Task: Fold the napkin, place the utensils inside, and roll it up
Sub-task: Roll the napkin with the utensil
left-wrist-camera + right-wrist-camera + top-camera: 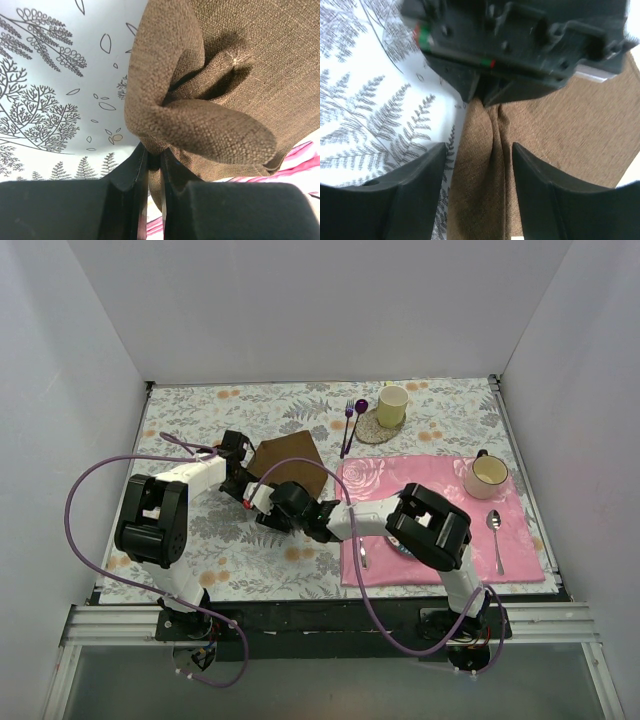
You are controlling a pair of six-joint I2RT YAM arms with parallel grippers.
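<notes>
- Our left gripper (154,159) is clamped on a bunched edge of the napkin (240,60).
- Our right gripper (479,160) has its jaws apart, straddling a ridge of the same cloth just beside the left one, gripping nothing.
- The napkin lies on the flowered tablecloth (200,410), a little left of the pink mat (430,485).
- We judge folding is in hand; the fork (346,430) waits apart.
- Next, we think the right jaws must close on the cloth so both can carry the edge across evenly.

table (250,562) | on it: napkin (296,464), pink placemat (522,530), coaster (371,431), purple utensils (348,430)
</notes>
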